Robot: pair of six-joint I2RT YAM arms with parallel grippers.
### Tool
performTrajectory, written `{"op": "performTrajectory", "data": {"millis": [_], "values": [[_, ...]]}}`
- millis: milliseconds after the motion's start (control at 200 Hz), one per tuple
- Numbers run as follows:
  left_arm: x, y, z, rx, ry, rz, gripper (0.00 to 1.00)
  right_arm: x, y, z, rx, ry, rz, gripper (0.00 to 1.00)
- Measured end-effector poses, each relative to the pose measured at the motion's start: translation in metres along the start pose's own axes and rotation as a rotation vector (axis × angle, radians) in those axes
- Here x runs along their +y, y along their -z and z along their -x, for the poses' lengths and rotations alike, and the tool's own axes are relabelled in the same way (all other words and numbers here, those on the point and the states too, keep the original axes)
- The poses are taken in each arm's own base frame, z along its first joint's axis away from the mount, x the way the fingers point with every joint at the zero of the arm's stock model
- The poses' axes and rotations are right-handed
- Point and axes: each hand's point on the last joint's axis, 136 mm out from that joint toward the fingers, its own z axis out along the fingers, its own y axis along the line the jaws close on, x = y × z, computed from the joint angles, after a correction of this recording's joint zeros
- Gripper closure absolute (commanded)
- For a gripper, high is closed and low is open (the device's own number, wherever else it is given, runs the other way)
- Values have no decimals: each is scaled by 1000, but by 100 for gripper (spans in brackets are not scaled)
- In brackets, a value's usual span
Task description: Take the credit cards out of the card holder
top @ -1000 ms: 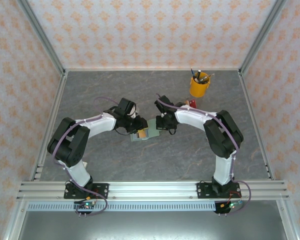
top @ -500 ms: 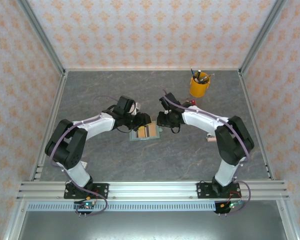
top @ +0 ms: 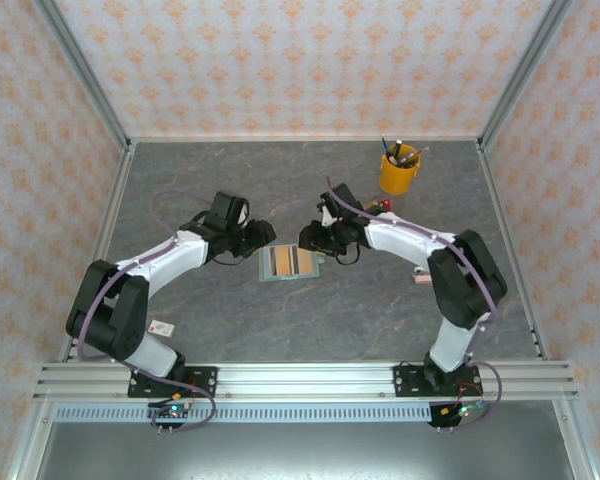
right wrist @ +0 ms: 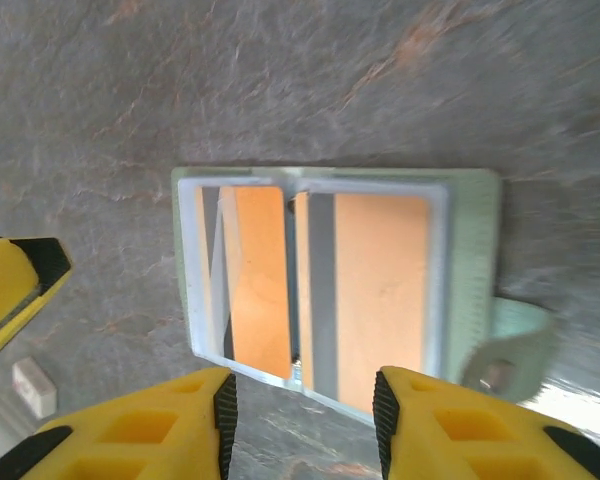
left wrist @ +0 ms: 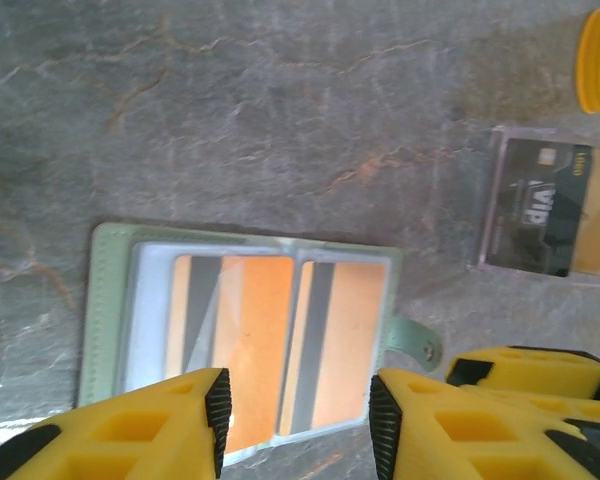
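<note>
Card holder (top: 288, 262) now lies open, released.

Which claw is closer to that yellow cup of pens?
Right. Right gripper sits left of the yellow cup; left gripper lies farther left, beyond the card holder.

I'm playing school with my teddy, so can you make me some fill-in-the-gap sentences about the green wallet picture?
1. The card holder is not folded shut; it lies ___.
2. The credit cards in its clear pockets are mostly ___ in colour.
3. The cup holding the pens is ___.

Missing words: open; orange; yellow
</note>
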Motion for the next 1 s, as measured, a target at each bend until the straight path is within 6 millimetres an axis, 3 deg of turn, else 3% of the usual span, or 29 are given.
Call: {"op": "performTrajectory", "data": {"millis": [280, 576, 776, 1001], "values": [[20, -14, -10, 47, 24, 59, 69, 6, -41, -13, 121, -62, 67, 70], [36, -33, -16, 96, 48, 119, 81, 16, -52, -6, 128, -48, 76, 71], [42, -41, -18, 115, 58, 142, 83, 20, -52, -4, 123, -22, 53, 72], [45, -43, -22, 129, 60, 155, 85, 11, -64, -10, 154, -20, 22, 74]]}}
